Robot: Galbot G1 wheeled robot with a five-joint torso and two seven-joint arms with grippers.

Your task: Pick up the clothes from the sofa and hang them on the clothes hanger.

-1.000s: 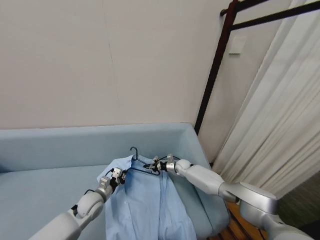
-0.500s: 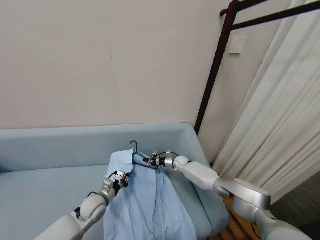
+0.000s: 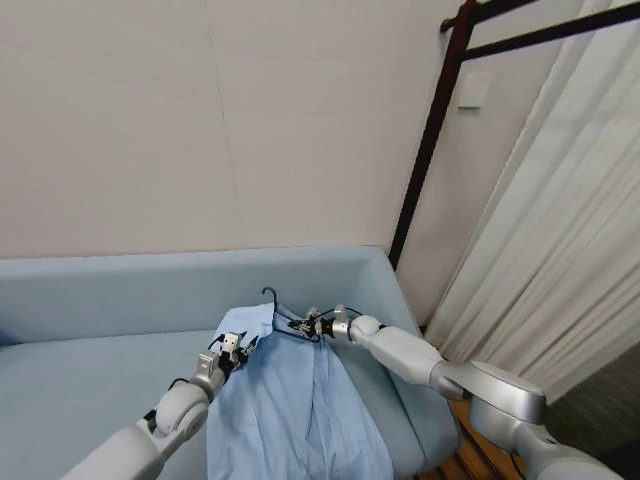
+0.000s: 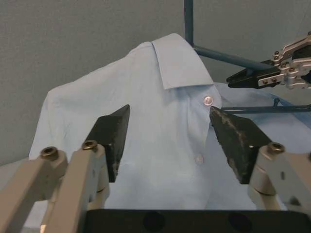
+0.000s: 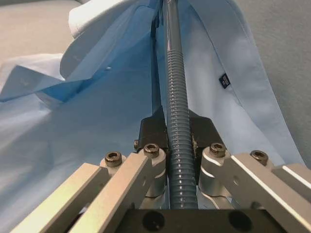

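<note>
A light blue shirt (image 3: 290, 395) hangs on a dark blue hanger (image 3: 272, 300), held up over the sofa seat (image 3: 90, 380). My right gripper (image 3: 306, 327) is shut on the hanger's ribbed bar (image 5: 177, 107), the fingers (image 5: 154, 130) clamped either side of it. My left gripper (image 3: 238, 346) is open beside the shirt's left shoulder. In the left wrist view its fingers (image 4: 112, 133) stand wide apart, facing the collar and buttons (image 4: 208, 100) just beyond them. The right gripper (image 4: 252, 75) shows there too, on the hanger.
A dark brown clothes rack (image 3: 432, 130) rises behind the sofa's right end, its crossbars high at the upper right. White curtains (image 3: 565, 230) hang to the right. The sofa back (image 3: 150, 285) stands against a plain wall.
The right gripper holds the hanger at about the same height as a second ago. The left gripper dipped, then rose again beside the shirt.
</note>
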